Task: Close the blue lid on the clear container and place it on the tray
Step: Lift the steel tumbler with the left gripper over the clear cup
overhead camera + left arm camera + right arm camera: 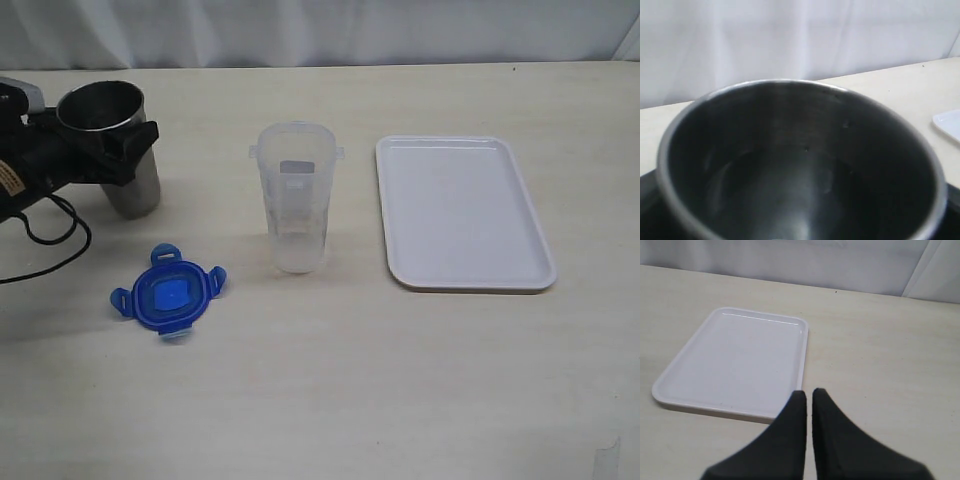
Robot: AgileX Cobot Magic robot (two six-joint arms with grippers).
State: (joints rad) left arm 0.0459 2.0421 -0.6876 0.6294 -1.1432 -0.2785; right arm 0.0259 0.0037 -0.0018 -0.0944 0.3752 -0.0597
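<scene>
Left tool (108,150) sits at the far left edge of the desk (350,400). Its black jaws are spread wide and pressed against opposite sides of a steel cup (137,192), just below the rim. The cup stands upright, and the left wrist view looks at a slant over the rim into its dark inside (790,180). Right tool (809,393) shows only in its own wrist view. Its two black fingers are drawn together with a thin slit between them and nothing in it. It is held well back from the tray (735,360), pointing toward it. Clear container (296,200) stands upright and uncovered near the middle of the desk, between the cup and the tray and touching neither. Blue lid (168,293) lies flat on the desk with its flaps splayed out, nearer the camera than the cup, apart from the container and to its left in the exterior view. The tray (460,215) lies flat at the right, near the container but not touching it.
</scene>
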